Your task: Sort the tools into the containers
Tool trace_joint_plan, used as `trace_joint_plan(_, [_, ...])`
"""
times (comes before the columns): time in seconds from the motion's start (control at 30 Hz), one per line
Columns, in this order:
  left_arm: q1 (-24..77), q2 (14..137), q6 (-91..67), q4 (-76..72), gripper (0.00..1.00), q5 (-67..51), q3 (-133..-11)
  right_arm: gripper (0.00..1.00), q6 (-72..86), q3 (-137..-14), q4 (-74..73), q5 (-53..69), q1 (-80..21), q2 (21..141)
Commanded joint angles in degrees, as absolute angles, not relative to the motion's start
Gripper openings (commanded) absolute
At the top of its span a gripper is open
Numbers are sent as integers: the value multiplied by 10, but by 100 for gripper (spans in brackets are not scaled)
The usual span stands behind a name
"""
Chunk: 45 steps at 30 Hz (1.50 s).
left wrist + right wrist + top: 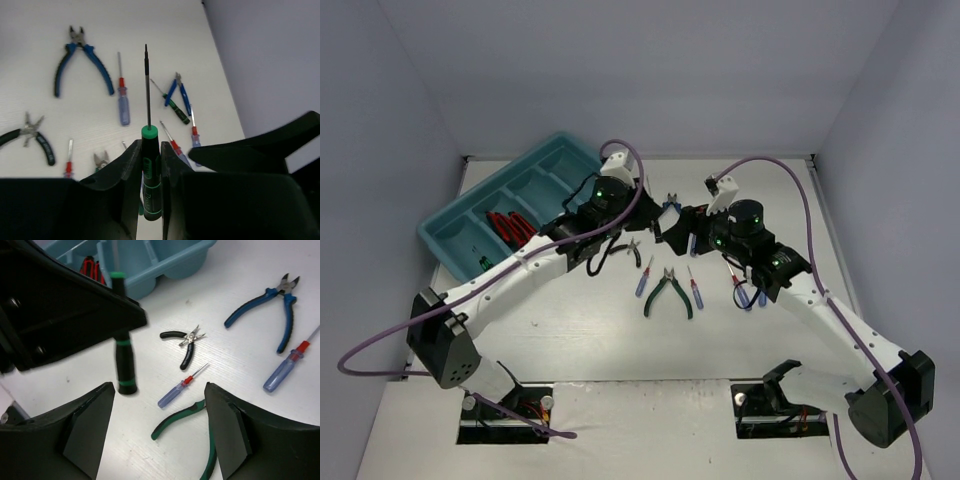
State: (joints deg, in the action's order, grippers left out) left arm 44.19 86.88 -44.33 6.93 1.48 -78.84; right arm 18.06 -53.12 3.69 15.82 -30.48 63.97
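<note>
Teal-blue plastic, the tray (560, 160) sits at the far left of the table (240, 355), and I see red-handled cutters (510, 228) lying in one of its long compartments. My left gripper (150, 167) is clamped on the handle of a black screwdriver with green bands (149, 150), its thin shaft pointing out over the loose tools. On the right wrist camera that screwdriver hangs just in front of the tray's near wall. My right gripper (159, 432) is spread wide with nothing between its fingers, over green-handled pliers (175, 420) and a small blue screwdriver (170, 396). Blue-handled pliers (272, 302) and small black-handled pliers (184, 342) lie on the table nearby.
</note>
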Motion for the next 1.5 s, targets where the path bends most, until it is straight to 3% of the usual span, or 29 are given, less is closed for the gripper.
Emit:
trace_joint_plan(0.0, [351,792,-430,112,0,42,-764,72,179,-537,69,75,-304,642])
trace_joint_plan(0.23, [84,698,-367,276,0,46,-693,72,190,-522,0,-19,-284,669])
trace_joint_plan(0.4, [-80,711,-307,317,0,11,-671,72,210,-517,-59,-31,-216,694])
trace_joint_plan(0.57, [-177,796,-296,312,12,2,-671,72,208,-518,-76,-43,-182,705])
trace_joint_plan(0.7, [-202,892,-282,318,19,0,-713,72,210,-524,-87,-47,-175,722])
trace_joint_plan(0.93, [-207,916,-279,347,62,-21,-756,70,184,-561,-118,-53,-155,785])
trace_joint_plan(1.0, [-201,892,-283,354,67,-30,-761,70,179,-572,-121,-53,-147,807])
trace_joint_plan(1.47, [-33,710,-308,378,71,-101,-732,67,147,-633,-119,-32,-46,971])
